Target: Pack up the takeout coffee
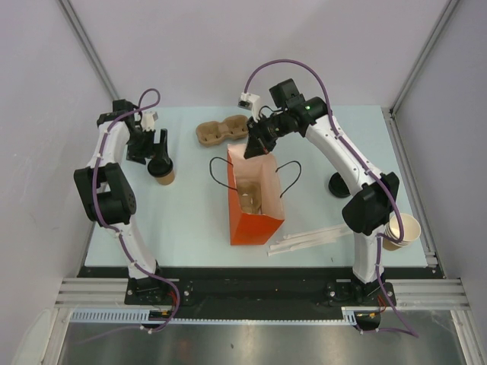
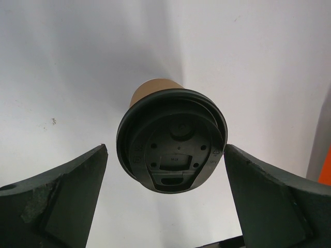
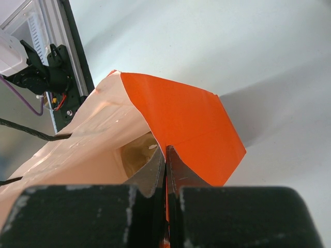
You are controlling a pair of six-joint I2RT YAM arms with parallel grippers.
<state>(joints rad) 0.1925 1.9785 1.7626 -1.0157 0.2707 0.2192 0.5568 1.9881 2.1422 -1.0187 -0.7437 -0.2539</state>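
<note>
Tan takeout coffee (image 2: 170,142) sits between the left pincer's (image 2: 165,152) wide-spread jaws.

No text, brand or number can be read anywhere. The takeout coffee (image 2: 171,138) has small raised marks on its black top, at about 4, 6 and 8 o'clock, too blurred to read.

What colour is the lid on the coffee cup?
Black. The lid shows best in the left wrist view.
</note>
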